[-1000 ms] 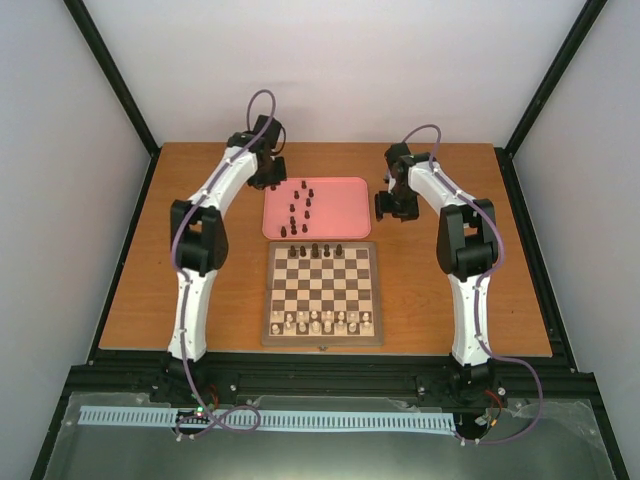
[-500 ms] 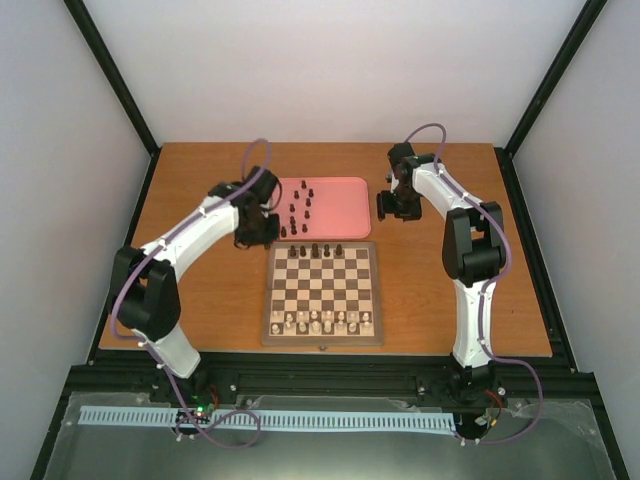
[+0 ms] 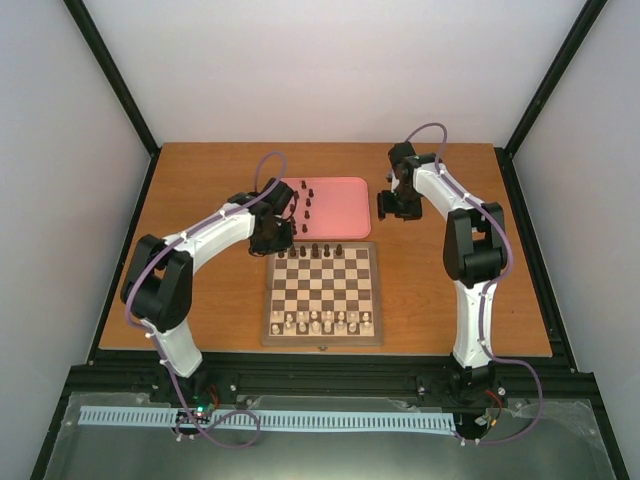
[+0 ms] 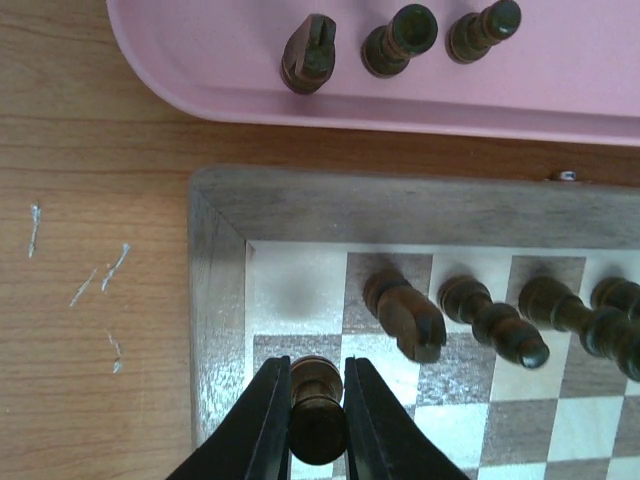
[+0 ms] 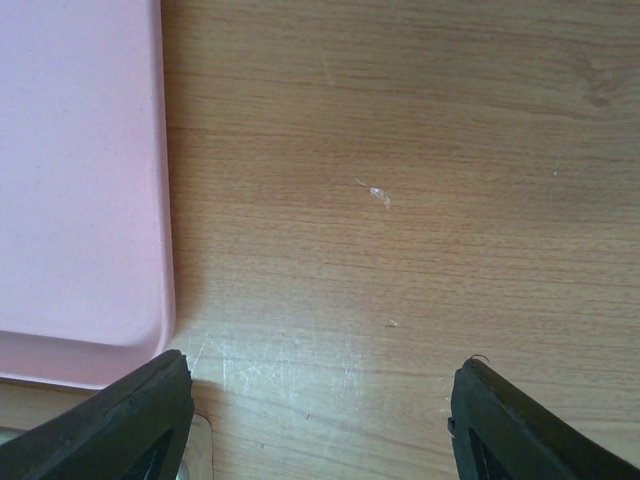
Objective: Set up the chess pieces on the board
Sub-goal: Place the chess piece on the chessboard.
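Note:
My left gripper (image 3: 272, 238) is over the far left corner of the board (image 3: 268, 300). In the left wrist view the gripper (image 4: 318, 375) is shut on a dark chess piece (image 4: 318, 425), held just above the squares near the board's tan border (image 4: 215, 300). Several dark pieces (image 3: 315, 250) stand in the board's far row. A knight (image 4: 405, 315) and others (image 4: 495, 325) show in the wrist view. More dark pieces (image 3: 305, 200) stand on the pink tray (image 3: 340, 215). My right gripper (image 3: 393, 205) is open and empty (image 5: 320, 400) over bare table.
Pale pieces (image 3: 322, 320) fill the board's near rows. The pink tray's right edge (image 5: 80, 180) lies just left of my right gripper. Three dark pieces (image 4: 400, 40) stand on the tray's near edge (image 4: 200, 70) beyond the board.
My left arm has swung from the tray's far left corner down to the board's far left corner. The right gripper has barely moved.

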### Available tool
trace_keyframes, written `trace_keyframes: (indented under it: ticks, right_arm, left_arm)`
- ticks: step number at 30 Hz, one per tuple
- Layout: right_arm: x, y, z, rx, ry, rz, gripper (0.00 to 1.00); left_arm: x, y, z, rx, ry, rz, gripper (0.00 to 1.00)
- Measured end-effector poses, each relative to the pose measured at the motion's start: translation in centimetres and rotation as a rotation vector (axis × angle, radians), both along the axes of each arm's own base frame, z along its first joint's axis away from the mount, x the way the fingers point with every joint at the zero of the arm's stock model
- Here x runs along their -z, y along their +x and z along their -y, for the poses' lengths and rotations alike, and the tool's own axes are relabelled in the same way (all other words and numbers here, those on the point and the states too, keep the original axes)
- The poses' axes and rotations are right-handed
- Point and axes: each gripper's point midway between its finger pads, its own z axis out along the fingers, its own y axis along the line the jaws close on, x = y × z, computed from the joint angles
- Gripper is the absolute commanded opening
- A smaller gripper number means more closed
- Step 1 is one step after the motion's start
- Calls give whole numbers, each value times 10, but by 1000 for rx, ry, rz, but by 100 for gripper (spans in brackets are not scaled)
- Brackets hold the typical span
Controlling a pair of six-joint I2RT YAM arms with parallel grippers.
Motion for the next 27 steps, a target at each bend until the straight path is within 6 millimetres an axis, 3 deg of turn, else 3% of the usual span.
trace_keyframes:
  ticks: [16, 27]
  right_arm:
    - [-5, 0, 0, 0, 3, 10, 71]
    - [-5, 0, 0, 0, 3, 9, 71]
  left_arm:
    - [17, 15, 0, -11, 42, 0, 7]
    - [24, 16, -1, -6, 58, -5, 25]
